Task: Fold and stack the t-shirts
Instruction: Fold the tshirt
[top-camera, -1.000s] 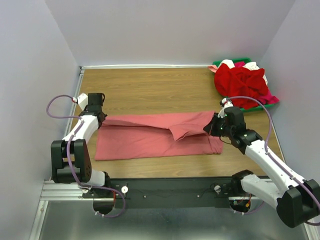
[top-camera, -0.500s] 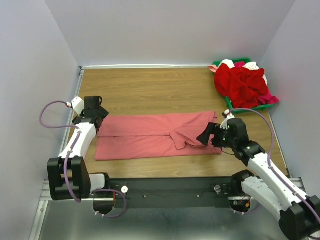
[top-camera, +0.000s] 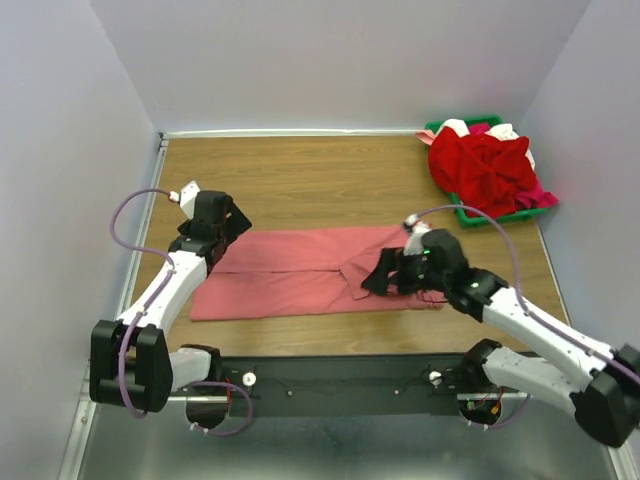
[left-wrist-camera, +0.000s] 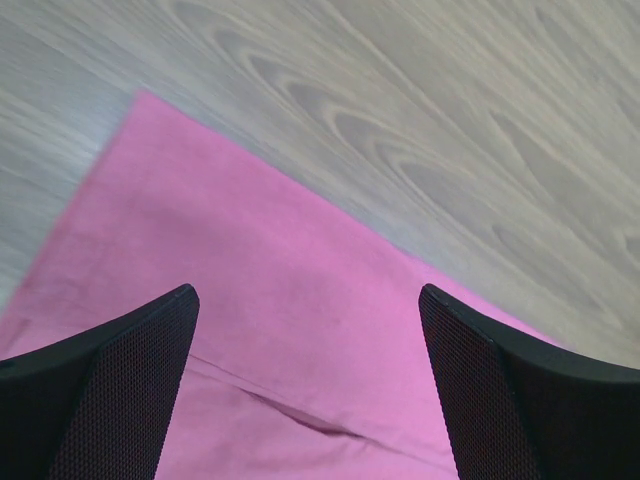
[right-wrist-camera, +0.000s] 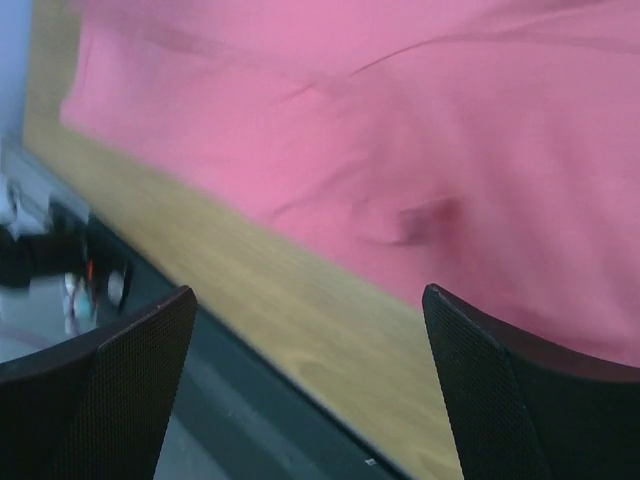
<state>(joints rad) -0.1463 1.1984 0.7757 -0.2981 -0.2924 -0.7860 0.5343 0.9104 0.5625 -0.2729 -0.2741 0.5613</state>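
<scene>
A salmon-pink t-shirt lies as a long folded band across the middle of the wooden table. Above its far left corner hangs my left gripper, open and holding nothing. The left wrist view shows pink cloth with a crease between the spread fingers. My right gripper is open over the shirt's right part, near a loose sleeve flap. In the right wrist view its fingertips frame the shirt's near hem and bare wood. More t-shirts, mostly red, are heaped at the back right.
The heap sits in a green tray against the right wall. Walls close off the left, back and right of the table. The dark mounting rail runs along the near edge, just below the shirt.
Both grippers went from shut to open and let go of the shirt. The left one moved right over the cloth's corner; the right one swung left over the shirt. The flap lies flatter.
</scene>
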